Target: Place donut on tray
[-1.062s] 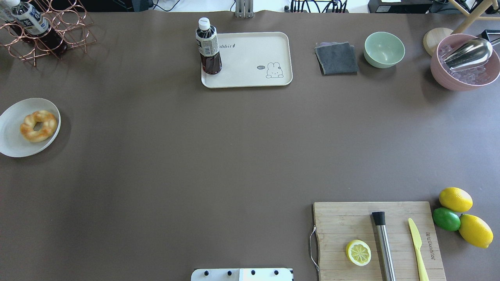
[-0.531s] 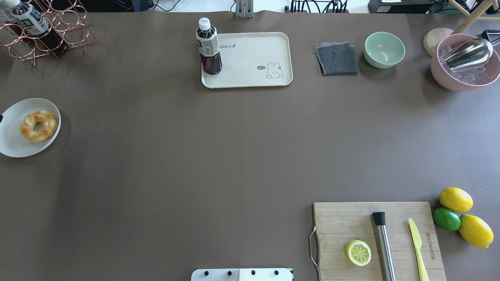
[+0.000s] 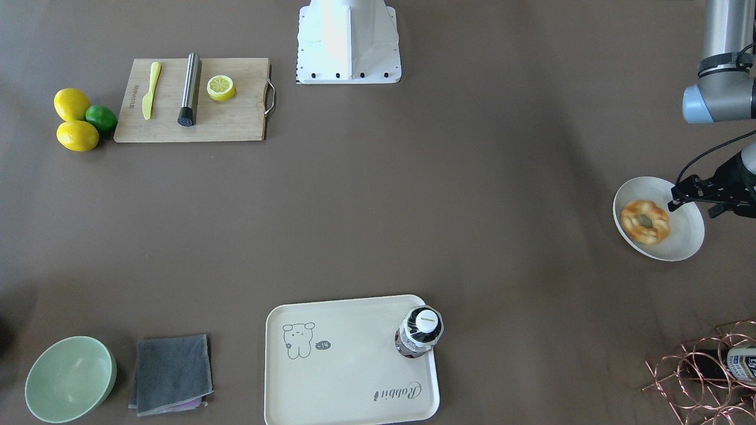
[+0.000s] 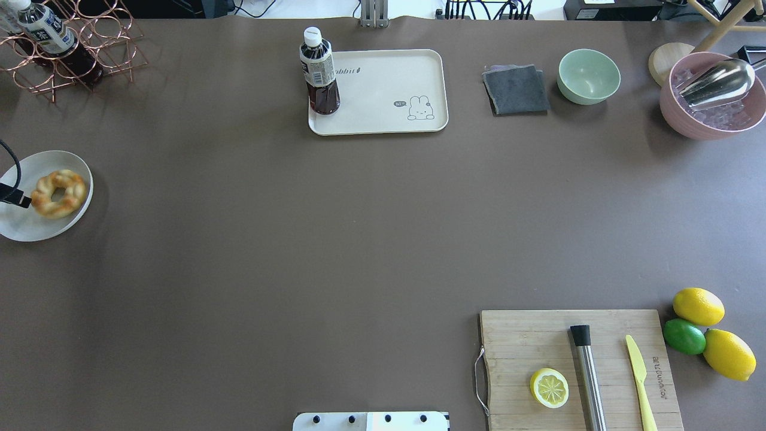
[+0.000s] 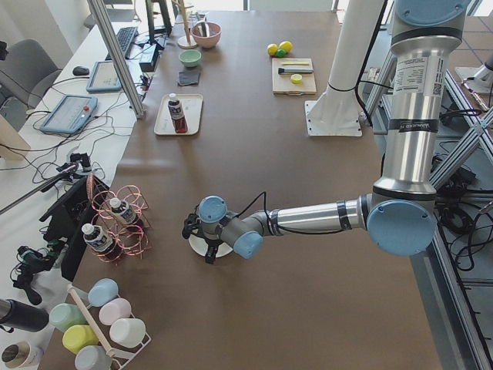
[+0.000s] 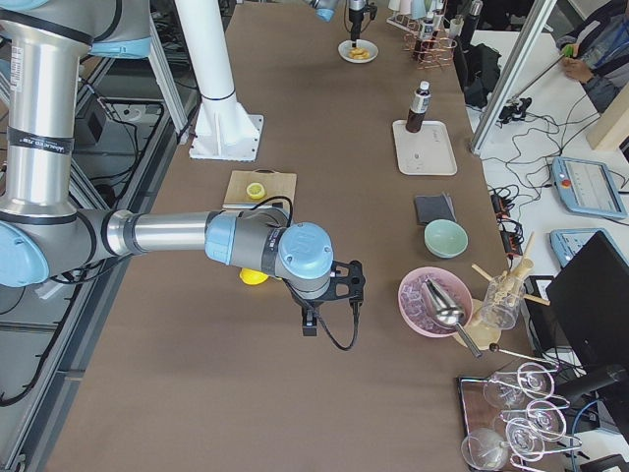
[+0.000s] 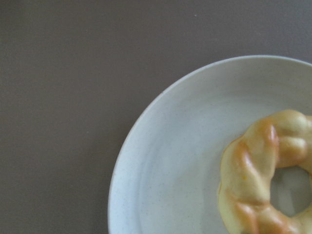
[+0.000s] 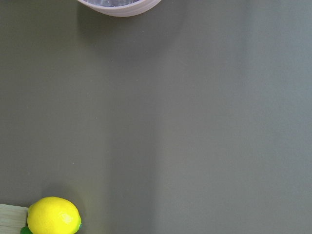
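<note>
The donut [image 4: 58, 193], a braided golden ring, lies on a round white plate [image 4: 24, 224] at the table's left edge; it also shows in the front view [image 3: 644, 222] and in the left wrist view [image 7: 265, 175]. The cream tray [image 4: 389, 90] with the rabbit drawing lies at the far middle of the table. My left gripper [image 3: 688, 193] hangs over the plate's outer edge, beside the donut and apart from it; it is open. My right gripper [image 6: 314, 305] shows only in the right side view, over bare table near the lemons; it is open.
A dark drink bottle [image 4: 319, 72] stands on the tray's left end. A copper wire rack [image 4: 72, 48] with bottles stands at the far left. A grey cloth [image 4: 516, 90], a green bowl [image 4: 589, 76] and a pink bowl [image 4: 712, 99] are far right. A cutting board [image 4: 580, 365] lies near right.
A black part of my left arm with its cable has come into the overhead view at the left edge, over the plate. The donut and plate have not moved.
</note>
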`<state>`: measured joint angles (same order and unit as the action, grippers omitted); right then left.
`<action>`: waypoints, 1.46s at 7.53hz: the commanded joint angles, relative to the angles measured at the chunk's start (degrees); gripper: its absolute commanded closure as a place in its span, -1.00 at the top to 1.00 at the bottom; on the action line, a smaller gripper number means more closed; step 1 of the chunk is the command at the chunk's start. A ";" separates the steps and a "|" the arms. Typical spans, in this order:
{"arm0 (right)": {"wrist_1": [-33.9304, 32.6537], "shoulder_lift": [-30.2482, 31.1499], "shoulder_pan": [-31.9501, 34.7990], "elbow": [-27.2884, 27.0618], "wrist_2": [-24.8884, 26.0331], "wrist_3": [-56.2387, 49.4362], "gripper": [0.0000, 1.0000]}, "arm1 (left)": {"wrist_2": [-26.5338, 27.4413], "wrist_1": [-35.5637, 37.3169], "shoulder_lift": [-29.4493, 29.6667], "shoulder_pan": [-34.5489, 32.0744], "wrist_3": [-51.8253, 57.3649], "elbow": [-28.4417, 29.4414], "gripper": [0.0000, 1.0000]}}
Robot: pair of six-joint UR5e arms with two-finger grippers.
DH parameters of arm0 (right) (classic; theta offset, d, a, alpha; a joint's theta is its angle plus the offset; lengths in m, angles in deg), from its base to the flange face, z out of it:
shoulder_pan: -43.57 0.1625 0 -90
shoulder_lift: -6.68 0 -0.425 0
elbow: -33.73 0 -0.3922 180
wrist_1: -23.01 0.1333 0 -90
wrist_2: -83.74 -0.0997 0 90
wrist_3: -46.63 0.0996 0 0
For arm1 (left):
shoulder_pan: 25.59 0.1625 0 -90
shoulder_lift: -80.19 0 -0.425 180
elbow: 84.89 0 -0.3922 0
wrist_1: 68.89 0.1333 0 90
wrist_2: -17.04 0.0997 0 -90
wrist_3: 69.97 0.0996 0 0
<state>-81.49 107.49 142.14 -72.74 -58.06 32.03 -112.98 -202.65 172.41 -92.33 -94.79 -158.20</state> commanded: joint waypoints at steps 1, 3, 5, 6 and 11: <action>0.08 0.00 0.04 0.04 -0.15 0.01 1.00 | 0.11 0.08 0.15 0.03 -0.14 1.14 0.60; 0.00 0.00 0.04 -0.14 -0.23 0.09 1.00 | -0.15 0.17 -0.03 -0.06 -0.84 1.06 -0.04; 0.00 0.00 0.04 -0.23 -0.32 0.10 1.00 | -0.24 0.43 0.15 -0.23 -0.93 0.88 -1.00; 0.00 0.00 0.04 -0.23 -0.32 0.36 1.00 | -1.02 0.95 0.32 -0.32 -1.02 0.53 -1.00; 3.32 -5.08 -3.28 -0.67 -2.26 11.82 1.00 | -14.48 15.81 6.48 -4.55 -12.21 -14.55 -1.00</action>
<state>-80.25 105.76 141.21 -73.26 -60.51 36.29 -126.68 -190.03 178.02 -97.32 -99.62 -165.50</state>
